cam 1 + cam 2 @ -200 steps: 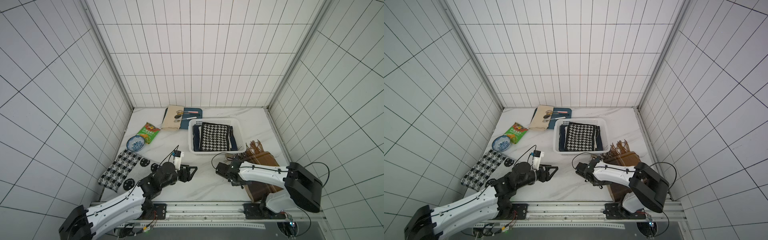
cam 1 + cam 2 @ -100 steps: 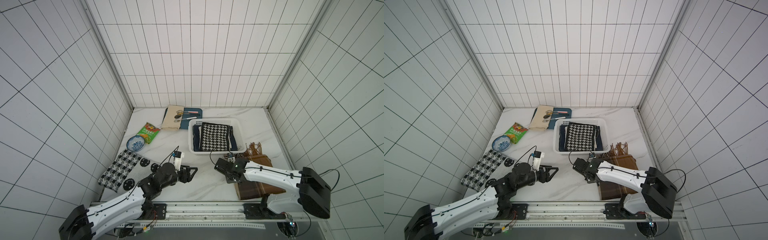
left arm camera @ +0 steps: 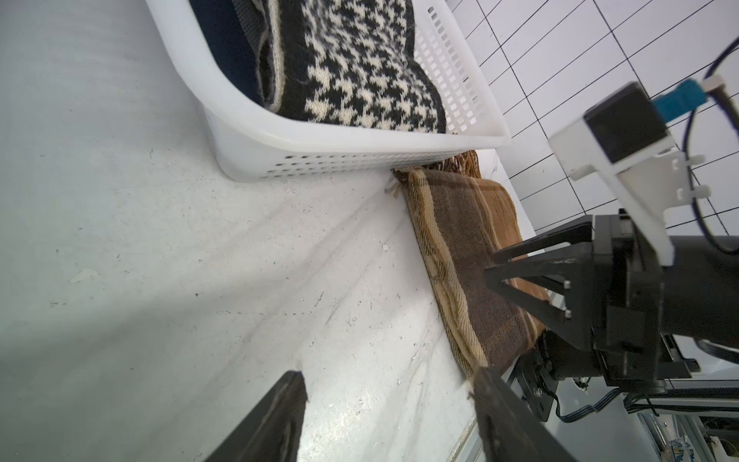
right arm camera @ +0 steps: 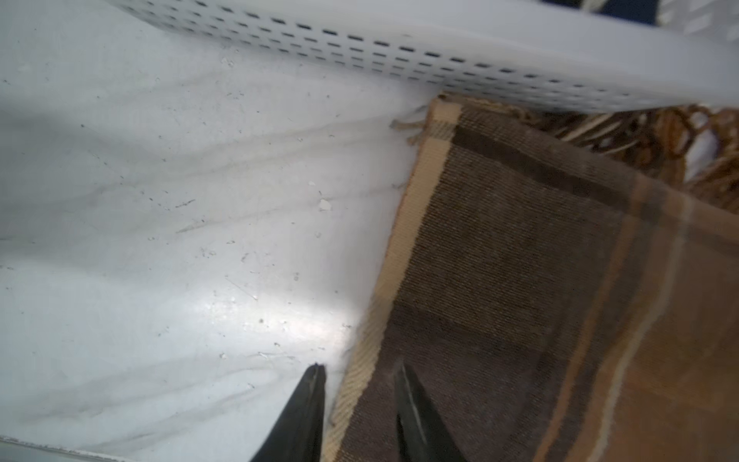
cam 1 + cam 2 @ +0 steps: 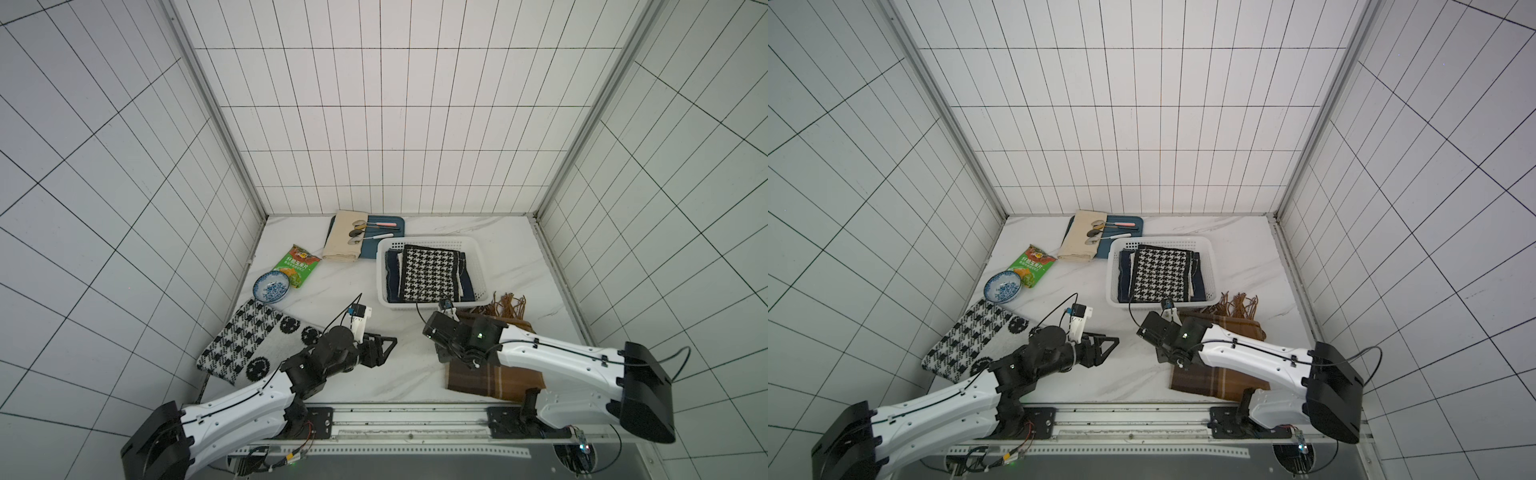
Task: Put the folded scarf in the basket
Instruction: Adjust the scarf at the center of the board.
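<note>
This brown scarf [image 4: 520, 260] looks soft and light, so I'd pinch all layers at its pale hem [image 4: 396, 256]. My right end effector [image 4: 358, 370] straddles that hem, narrow; the left end effector [image 3: 388, 372] is wide and empty.

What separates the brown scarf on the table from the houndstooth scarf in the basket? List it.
The brown scarf is striped plaid; the houndstooth scarf is black and white. The brown scarf lies on the table beside the basket; the houndstooth scarf lies inside it. The brown scarf shows a fringe; the houndstooth scarf shows none. Both are folded.
</note>
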